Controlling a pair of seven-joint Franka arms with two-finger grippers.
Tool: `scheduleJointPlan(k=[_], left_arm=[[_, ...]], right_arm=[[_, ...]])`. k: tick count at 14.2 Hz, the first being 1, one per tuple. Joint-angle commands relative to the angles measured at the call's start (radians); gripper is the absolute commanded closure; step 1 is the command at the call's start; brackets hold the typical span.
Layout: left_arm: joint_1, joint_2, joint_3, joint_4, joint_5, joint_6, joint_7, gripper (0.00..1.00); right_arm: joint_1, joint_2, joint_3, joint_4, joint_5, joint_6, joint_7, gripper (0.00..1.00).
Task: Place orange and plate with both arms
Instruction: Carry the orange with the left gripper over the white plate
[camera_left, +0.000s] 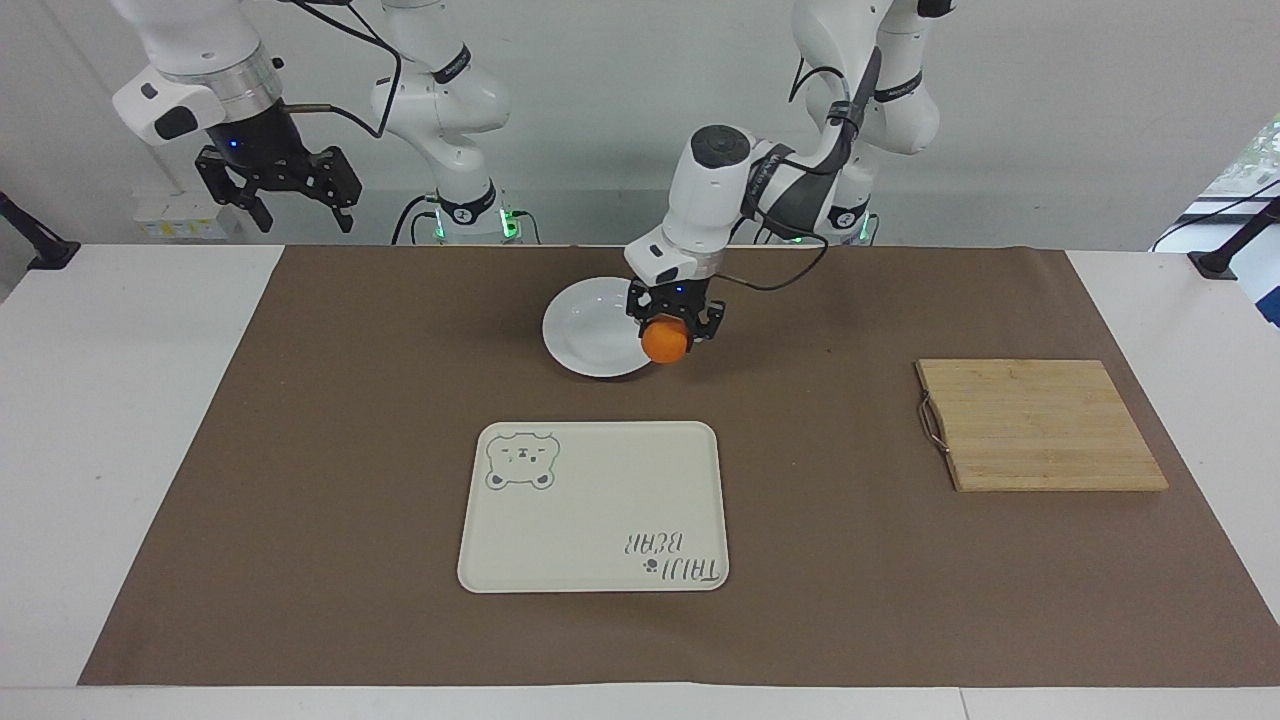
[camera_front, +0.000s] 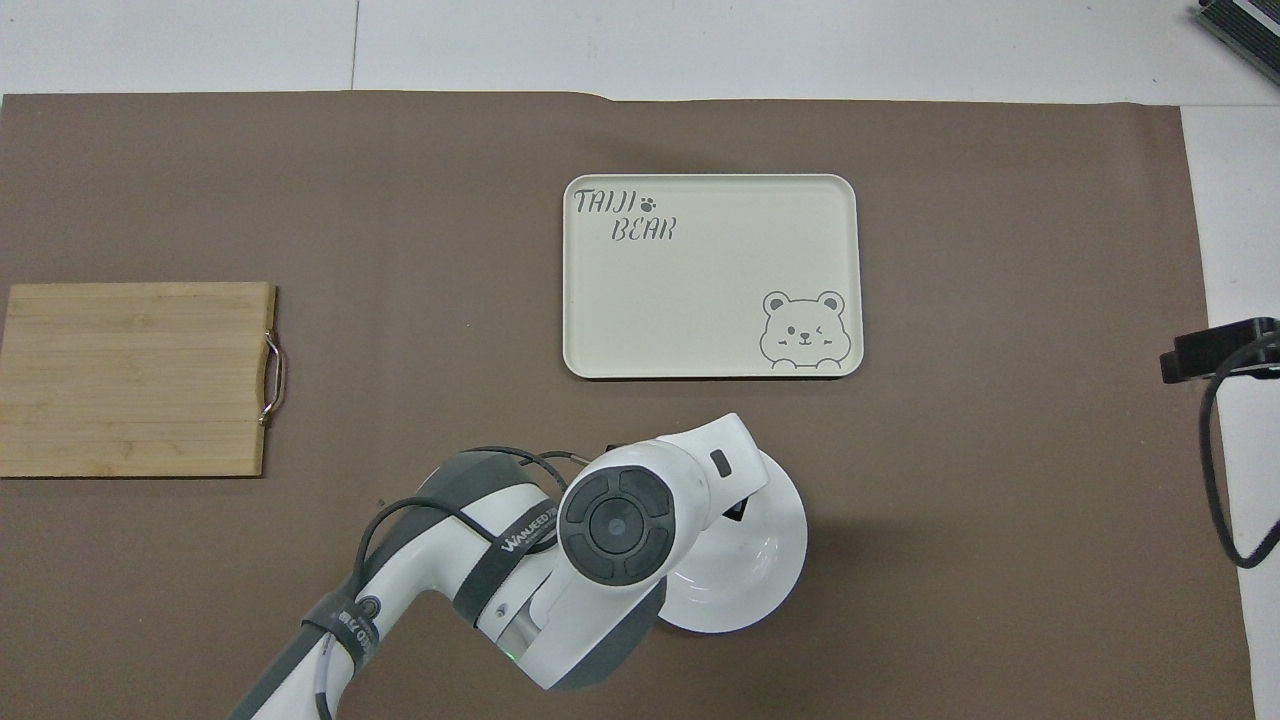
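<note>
A brown paper mat (camera_left: 300, 450) covers the table. At its centre lies a cream rectangular bear-printed tray (camera_left: 593, 507). In the facing view, a bamboo cutting board (camera_left: 1040, 424) sits at three o'clock of it and a round glossy white plate (camera_left: 590, 330) at twelve. The left gripper (camera_left: 670, 325) hangs over the plate's edge, clamped on the small bright orange (camera_left: 664, 343), which protrudes beneath its fingers. The right gripper (camera_left: 290, 205) waits aloft, fingers apart.

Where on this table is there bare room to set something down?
The tray and the cutting board are bare; brown mat lies open between them. Crowded: the plate, where the left gripper holds the orange. The right gripper waits, open.
</note>
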Motion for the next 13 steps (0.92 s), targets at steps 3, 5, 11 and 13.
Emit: scheduleJointPlan(k=[3,5,11,13], left_arm=[[-0.041,0.011,0.008,-0.027,-0.022,0.035,0.005,0.94],[-0.042,0.033,0.008,-0.028,-0.022,0.037,-0.001,0.88],[-0.064,0.043,0.008,-0.030,-0.022,0.040,-0.035,0.00],[-0.064,0.041,0.008,-0.030,-0.022,0.032,-0.034,0.00]], right_arm=[[-0.010,-0.018,0.010,-0.014,-0.013,-0.011,0.013,0.00],[-0.010,-0.018,0.010,-0.014,-0.013,-0.011,0.013,0.00],[-0.002,-0.018,0.012,-0.014,-0.013,-0.009,0.011,0.00],[-0.007,-0.018,0.012,-0.014,-0.013,-0.011,0.011,0.00]])
